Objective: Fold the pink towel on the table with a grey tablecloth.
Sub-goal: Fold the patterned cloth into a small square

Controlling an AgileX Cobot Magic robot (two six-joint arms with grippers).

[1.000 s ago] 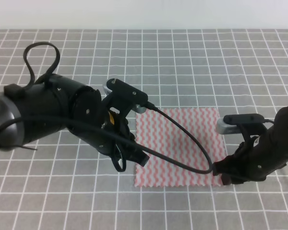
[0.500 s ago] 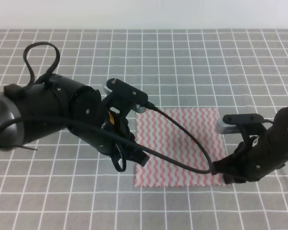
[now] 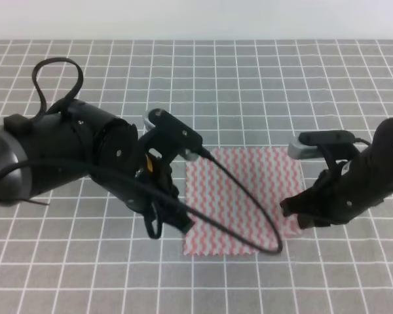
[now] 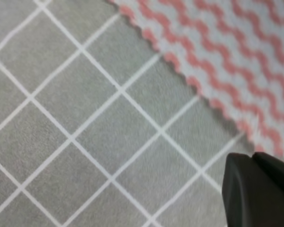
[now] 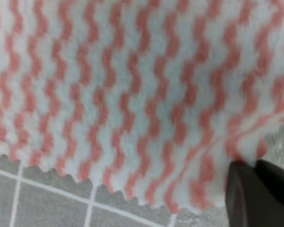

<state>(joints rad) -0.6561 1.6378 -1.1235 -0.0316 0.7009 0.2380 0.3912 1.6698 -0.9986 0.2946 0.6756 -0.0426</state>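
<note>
Pink towel point(image 3: 239, 196) flat, square; right hand point(image 3: 293, 216) lifting near-right corner.

Lab-style test bench: grid-printed grey tablecloth point(image 3: 262, 85), plain white backdrop point(image 3: 196, 19).

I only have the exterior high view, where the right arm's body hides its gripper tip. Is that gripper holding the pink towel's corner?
Observer: In the right wrist view, the right gripper is shut on the thin pink-and-white zigzag towel, whose cloth creases toward the fingers.
Operator: And the left gripper?
Observer: Its wrist view shows the left gripper over bare grey grid tablecloth, just off the towel's pinked edge.
Operator: Are its jaws open?
Observer: I cannot tell; only a dark fingertip shows.
</note>
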